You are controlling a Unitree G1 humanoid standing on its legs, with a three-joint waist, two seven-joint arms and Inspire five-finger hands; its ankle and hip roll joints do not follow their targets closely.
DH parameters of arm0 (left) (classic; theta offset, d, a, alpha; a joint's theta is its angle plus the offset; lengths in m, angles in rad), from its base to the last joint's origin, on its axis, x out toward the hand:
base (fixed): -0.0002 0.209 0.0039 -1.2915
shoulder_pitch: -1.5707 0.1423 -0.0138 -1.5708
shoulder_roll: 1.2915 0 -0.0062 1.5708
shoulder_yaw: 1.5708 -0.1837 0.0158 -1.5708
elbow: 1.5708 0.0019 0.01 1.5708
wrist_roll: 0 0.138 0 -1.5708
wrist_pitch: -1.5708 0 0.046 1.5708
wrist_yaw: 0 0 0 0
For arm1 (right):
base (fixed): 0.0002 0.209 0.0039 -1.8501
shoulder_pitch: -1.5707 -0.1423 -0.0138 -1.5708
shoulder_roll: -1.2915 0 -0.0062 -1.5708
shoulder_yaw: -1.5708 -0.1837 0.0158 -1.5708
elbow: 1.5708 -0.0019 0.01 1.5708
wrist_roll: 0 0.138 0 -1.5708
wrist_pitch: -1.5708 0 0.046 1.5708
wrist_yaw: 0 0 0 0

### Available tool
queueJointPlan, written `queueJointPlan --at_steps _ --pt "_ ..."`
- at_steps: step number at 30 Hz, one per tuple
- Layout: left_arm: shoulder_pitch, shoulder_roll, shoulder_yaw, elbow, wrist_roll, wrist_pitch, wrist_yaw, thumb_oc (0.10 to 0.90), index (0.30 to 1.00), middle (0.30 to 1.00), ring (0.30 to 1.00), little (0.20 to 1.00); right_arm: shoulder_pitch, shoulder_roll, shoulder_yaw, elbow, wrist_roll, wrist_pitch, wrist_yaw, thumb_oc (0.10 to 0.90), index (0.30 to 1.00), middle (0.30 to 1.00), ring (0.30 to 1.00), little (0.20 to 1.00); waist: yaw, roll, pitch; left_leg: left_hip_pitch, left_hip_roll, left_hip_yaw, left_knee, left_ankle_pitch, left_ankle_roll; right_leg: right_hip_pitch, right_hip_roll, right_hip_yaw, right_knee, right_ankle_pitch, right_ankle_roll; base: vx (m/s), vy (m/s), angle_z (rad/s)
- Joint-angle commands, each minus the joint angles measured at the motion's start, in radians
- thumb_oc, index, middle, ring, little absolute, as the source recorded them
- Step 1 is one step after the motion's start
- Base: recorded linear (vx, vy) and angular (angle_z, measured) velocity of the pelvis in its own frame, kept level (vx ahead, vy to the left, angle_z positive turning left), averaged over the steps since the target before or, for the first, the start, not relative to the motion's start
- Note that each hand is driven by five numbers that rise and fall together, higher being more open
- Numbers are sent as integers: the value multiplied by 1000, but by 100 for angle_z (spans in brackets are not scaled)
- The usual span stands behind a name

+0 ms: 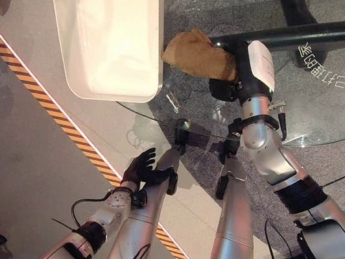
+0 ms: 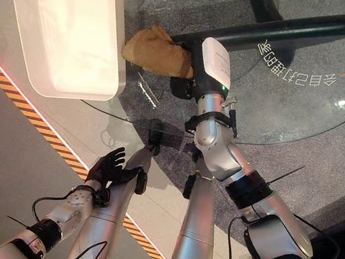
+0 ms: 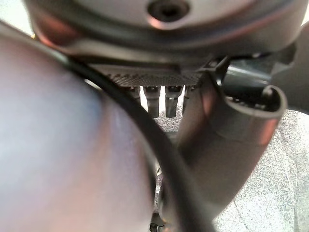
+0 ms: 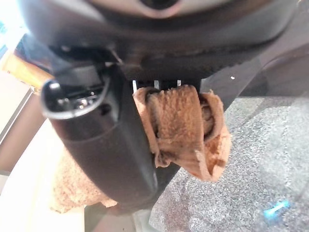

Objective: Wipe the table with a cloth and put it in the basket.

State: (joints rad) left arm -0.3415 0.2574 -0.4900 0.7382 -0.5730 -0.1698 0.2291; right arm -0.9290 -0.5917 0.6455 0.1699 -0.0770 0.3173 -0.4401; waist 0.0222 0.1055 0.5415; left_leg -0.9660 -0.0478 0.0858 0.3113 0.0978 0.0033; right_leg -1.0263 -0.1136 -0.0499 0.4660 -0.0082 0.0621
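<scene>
A brown cloth [image 1: 194, 54] is bunched in my right hand [image 1: 224, 85], whose fingers and thumb [image 4: 106, 145] curl round it. The right wrist view shows a fold of the cloth [image 4: 181, 128] pinched against the palm. The cloth sits over the near left part of the round glass table [image 1: 333, 109], its free end reaching the rim of the white basket [image 1: 159, 62]. I cannot tell whether the cloth touches the glass. My left hand [image 1: 140, 167] hangs low beside the table, below its edge, with relaxed fingers [image 3: 159, 99] and nothing in it.
The long white basket stands on the left part of the table, its near end at the glass edge. A dark table base [image 1: 319, 31] shows through the glass. Orange-and-black striped tape [image 1: 45, 103] runs across the floor on the left.
</scene>
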Motion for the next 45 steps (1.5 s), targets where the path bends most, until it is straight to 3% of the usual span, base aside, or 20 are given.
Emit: queueJointPlan --at_steps 1,10,15,24,33,38,45 --pt "127 7 5 15 44 -5 21 800 900 900 900 900 13 -36 -84 -48 14 -2 -161 100 300 300 300 200 11 10 -22 -2 -40 -6 81 -115 2 1 44 -29 -66 46 35 0 0 0" --pt "148 21 8 14 49 -9 21 800 900 900 900 900 -54 -134 -224 54 140 33 -329 100 300 300 300 200 9 4 -22 11 -42 -12 79 -126 4 13 52 -24 -73 51 34 0 0 0" --pt "154 37 8 5 32 -19 15 800 900 900 900 900 -37 -211 -294 119 235 15 -419 100 300 300 300 200 -3 5 -22 8 -41 -10 75 -129 6 9 56 -16 -80 53 32 -2 1 -4" --pt "169 51 11 -18 12 -23 23 800 900 900 900 900 75 -272 -419 143 385 -48 -551 100 300 300 300 200 -25 2 -22 4 -37 0 68 -131 8 4 62 -2 -97 58 32 0 -1 -8" --pt "168 55 4 -32 -1 -23 39 800 900 900 900 900 176 -263 -549 213 541 -202 -706 100 300 300 300 200 -35 7 -22 -4 -39 4 63 -132 9 1 61 5 -111 60 31 3 3 -3" --pt "164 57 0 -36 0 -19 37 800 900 900 900 900 162 -250 -552 201 548 -252 -700 100 300 300 300 200 -29 10 -22 -5 -44 -3 59 -129 11 1 60 2 -116 63 31 0 0 0" --pt "163 40 8 -27 13 -25 32 800 900 900 900 900 115 -220 -501 98 475 -244 -622 100 300 300 300 200 -23 12 -22 -6 -47 -6 61 -128 10 3 59 0 -114 56 29 0 0 0"
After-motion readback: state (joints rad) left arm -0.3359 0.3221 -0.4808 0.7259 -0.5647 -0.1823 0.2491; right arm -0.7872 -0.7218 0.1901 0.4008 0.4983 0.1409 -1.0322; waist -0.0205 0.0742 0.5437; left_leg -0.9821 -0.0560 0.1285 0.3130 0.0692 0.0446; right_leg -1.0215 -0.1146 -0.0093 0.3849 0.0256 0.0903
